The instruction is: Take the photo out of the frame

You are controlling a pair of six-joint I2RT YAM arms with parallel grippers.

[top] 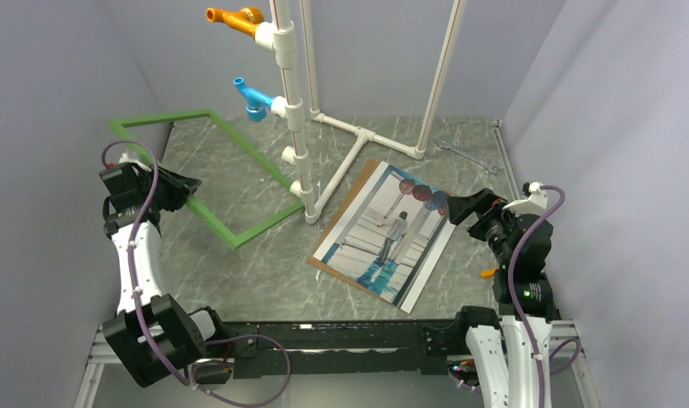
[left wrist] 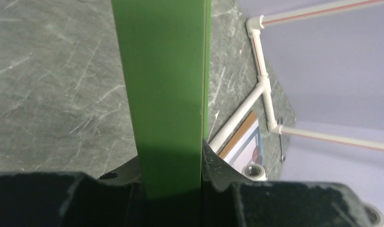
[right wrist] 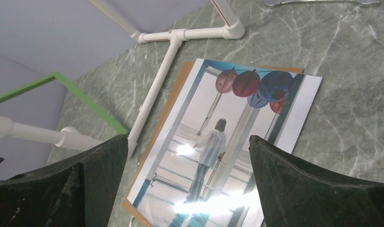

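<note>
Your left gripper (top: 172,192) is clamped narrow on the near-left rail of the frame (top: 254,151); in the left wrist view the green rail runs straight up out of the pinched jaws (left wrist: 171,182). That arm reaches up the left side of the table (top: 239,280), its wrist turned so the fingers point right. The frame is held up over the left half of the table, its right corner close to the foot of the stand (top: 291,119); whether they touch you cannot tell. Your right gripper (top: 458,209) stands wide with nothing between its fingers, the arm bent at the wrist so it points left and down at the balloon end of the photo (top: 383,234). The photo lies out of the frame, flat on the board (top: 351,194), right of the stand.
</note>
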